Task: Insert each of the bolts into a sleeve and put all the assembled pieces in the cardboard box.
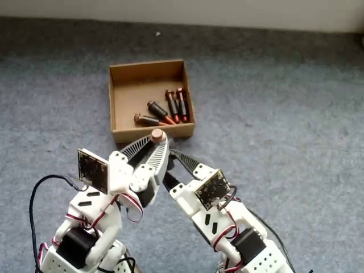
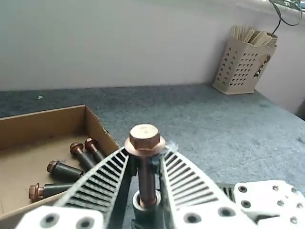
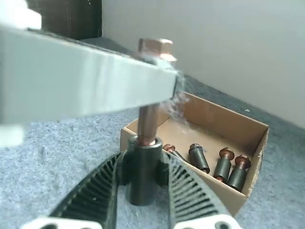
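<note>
My left gripper (image 2: 144,160) is shut on a copper bolt (image 2: 145,164), held upright just below its hex head. The bolt's shank enters a dark sleeve (image 3: 142,169) underneath, and my right gripper (image 3: 142,188) is shut on that sleeve. In the high view the bolt head (image 1: 157,135) sits where both grippers meet, just in front of the cardboard box (image 1: 119,99). Several assembled pieces (image 1: 165,111) lie inside the box, also seen as assembled pieces (image 3: 219,164) and assembled pieces (image 2: 66,169).
Grey carpet (image 1: 273,114) covers the surface around the box. A perforated beige holder with sticks (image 2: 243,62) stands by the wall far off. A black cable (image 1: 40,190) loops beside the left arm.
</note>
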